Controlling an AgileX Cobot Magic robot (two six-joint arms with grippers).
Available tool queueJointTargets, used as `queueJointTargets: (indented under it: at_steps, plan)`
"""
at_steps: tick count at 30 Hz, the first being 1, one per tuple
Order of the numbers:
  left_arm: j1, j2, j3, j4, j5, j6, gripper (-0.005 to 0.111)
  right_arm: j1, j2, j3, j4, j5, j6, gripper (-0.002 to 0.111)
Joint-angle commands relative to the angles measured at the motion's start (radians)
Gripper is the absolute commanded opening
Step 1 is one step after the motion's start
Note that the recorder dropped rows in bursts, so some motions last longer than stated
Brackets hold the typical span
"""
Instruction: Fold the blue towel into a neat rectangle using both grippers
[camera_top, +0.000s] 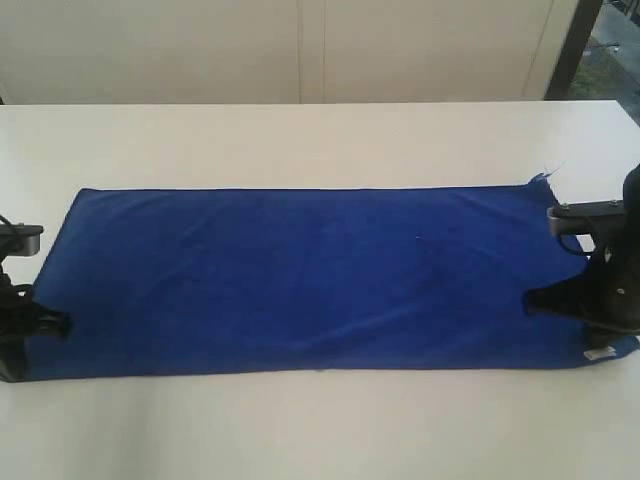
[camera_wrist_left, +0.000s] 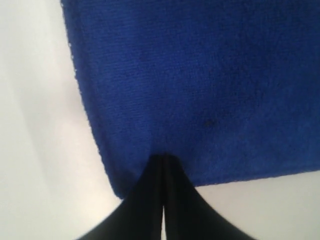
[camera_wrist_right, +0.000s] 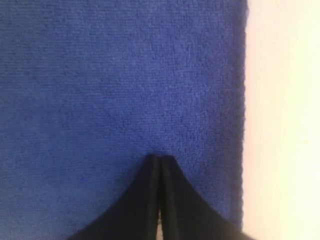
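The blue towel (camera_top: 310, 280) lies spread flat and lengthwise across the white table. My left gripper (camera_top: 60, 323) is at the towel's left end near the front corner. Its fingers (camera_wrist_left: 150, 200) are shut, with the tips pressed into the blue towel (camera_wrist_left: 200, 90), which puckers slightly there. My right gripper (camera_top: 532, 298) is at the right end near the front corner. It is also shut, fingertips (camera_wrist_right: 172, 200) pinched into the blue towel (camera_wrist_right: 125, 75) a little in from its edge. A small white label (camera_top: 600, 354) shows at the front right corner.
The white table (camera_top: 320, 430) extends in front of and behind the towel. A pale wall runs along the table's far edge, with a dark post (camera_top: 578, 45) at the back right. Stray threads (camera_top: 548, 172) stick out at the towel's back right corner.
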Motion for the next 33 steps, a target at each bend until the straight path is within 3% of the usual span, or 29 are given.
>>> queueJointTargets:
  at_steps: [1, 15, 20, 24, 33]
  plan:
    - [0.005, 0.016, 0.013, 0.013, 0.046, -0.004, 0.0, -0.005, 0.01, 0.007, -0.01, 0.022, 0.008, 0.0]
    - [0.005, -0.132, 0.011, 0.024, -0.029, -0.001, 0.0, -0.005, -0.191, 0.007, 0.002, -0.074, 0.008, 0.0]
    - [0.005, -0.253, 0.011, 0.024, -0.036, -0.004, 0.0, -0.005, -0.265, 0.007, 0.166, -0.05, -0.116, 0.0]
    - [0.005, -0.384, 0.011, 0.013, 0.013, -0.009, 0.0, -0.005, -0.342, 0.007, 0.287, -0.026, -0.231, 0.0]
    - [0.005, -0.679, 0.011, 0.013, 0.166, -0.061, 0.0, -0.005, -0.57, 0.085, 0.289, 0.0, -0.234, 0.0]
